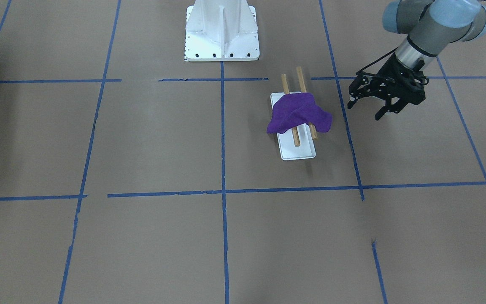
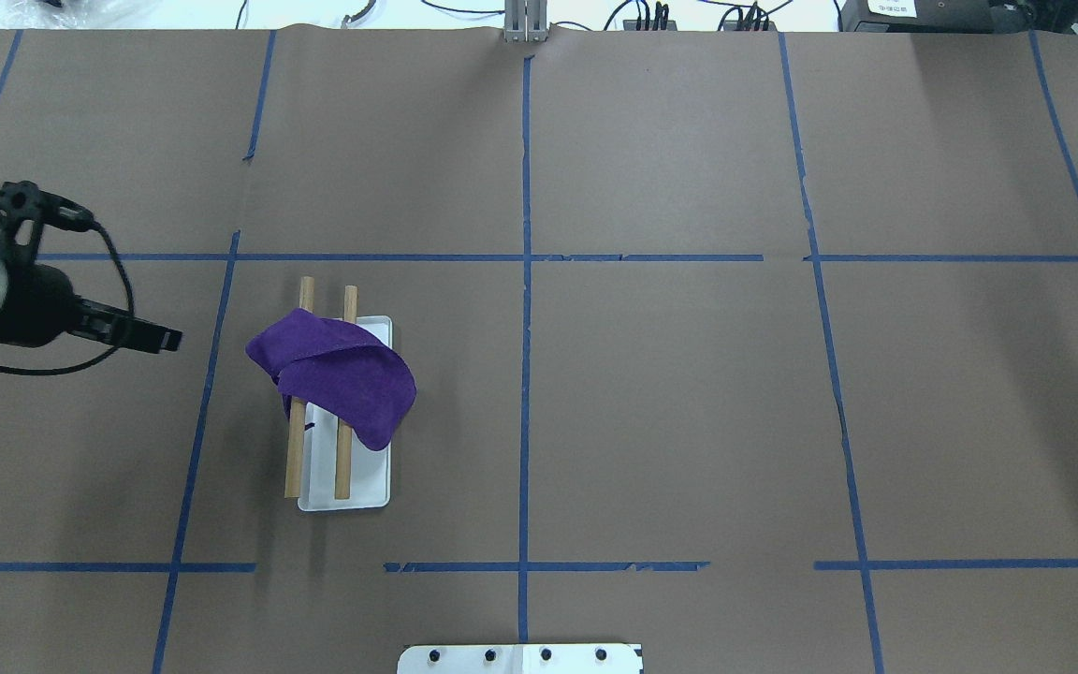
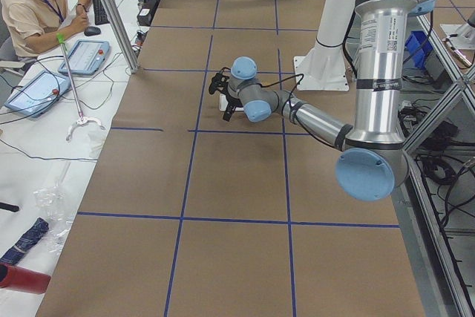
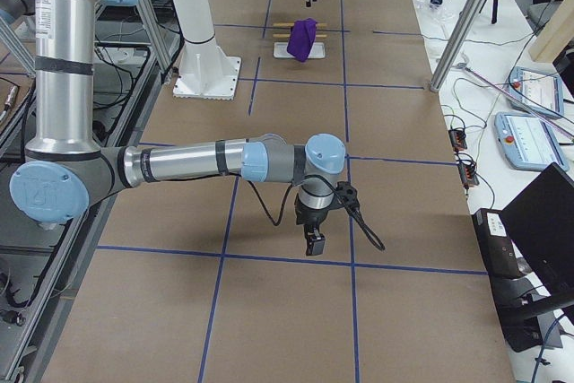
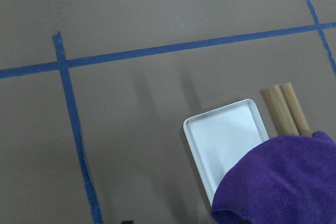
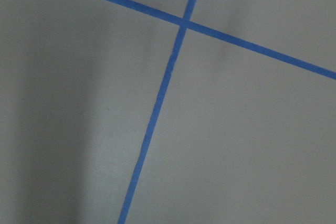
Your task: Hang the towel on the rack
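A purple towel (image 1: 298,112) lies draped across both light-brown wooden dowels (image 1: 295,137) of the rack. The rack stands on a small white tray base (image 1: 298,151). The towel (image 2: 333,370) covers the middle of the dowels (image 2: 294,459), and both dowel ends stick out. My left gripper (image 1: 364,112) is open and empty. It hovers beside the rack, apart from the towel, and also shows in the overhead view (image 2: 157,337). The left wrist view shows the tray (image 5: 223,135), the dowel ends (image 5: 286,108) and the towel's edge (image 5: 283,182). My right gripper (image 4: 312,244) shows only in the exterior right view, far from the rack; I cannot tell whether it is open or shut.
The large white bolted pedestal (image 1: 222,33) stands behind the rack at the robot's side. Blue tape lines (image 2: 525,281) cross the brown table cover. An operator (image 3: 37,5) sits at a side desk with tablets. Cables and metal posts (image 4: 466,15) stand along the far table edge.
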### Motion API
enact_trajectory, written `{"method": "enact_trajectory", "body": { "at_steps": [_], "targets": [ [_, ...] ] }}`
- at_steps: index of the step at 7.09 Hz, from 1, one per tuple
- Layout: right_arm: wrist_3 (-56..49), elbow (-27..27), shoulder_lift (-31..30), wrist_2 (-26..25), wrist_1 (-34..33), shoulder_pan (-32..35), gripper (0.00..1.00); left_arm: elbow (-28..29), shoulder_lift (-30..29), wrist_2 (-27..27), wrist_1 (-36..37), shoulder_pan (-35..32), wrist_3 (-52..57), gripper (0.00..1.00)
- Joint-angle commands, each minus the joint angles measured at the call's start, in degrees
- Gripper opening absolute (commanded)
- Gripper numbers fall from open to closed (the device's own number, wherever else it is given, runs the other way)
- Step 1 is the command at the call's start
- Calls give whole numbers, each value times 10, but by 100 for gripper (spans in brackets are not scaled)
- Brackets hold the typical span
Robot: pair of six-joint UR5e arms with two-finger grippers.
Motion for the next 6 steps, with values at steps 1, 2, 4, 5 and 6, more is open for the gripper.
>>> {"method": "enact_trajectory", "body": {
  "at_steps": [1, 2, 4, 5, 6],
  "targets": [
    [1, -22, -11, 16, 0, 40, 100, 37, 66, -91, 7, -128, 136, 100],
    [1, -22, -17, 17, 0, 43, 100, 73, 77, -179, 35, -187, 139, 100],
    [3, -22, -22, 32, 0, 44, 100, 101, 93, -184, 73, -237, 204, 100],
    [3, -24, -21, 35, 0, 45, 100, 121, 98, -183, 115, -259, 262, 100],
    [10, -25, -19, 36, 0, 45, 100, 120, 98, -177, 201, -264, 331, 100]
  ]
}}
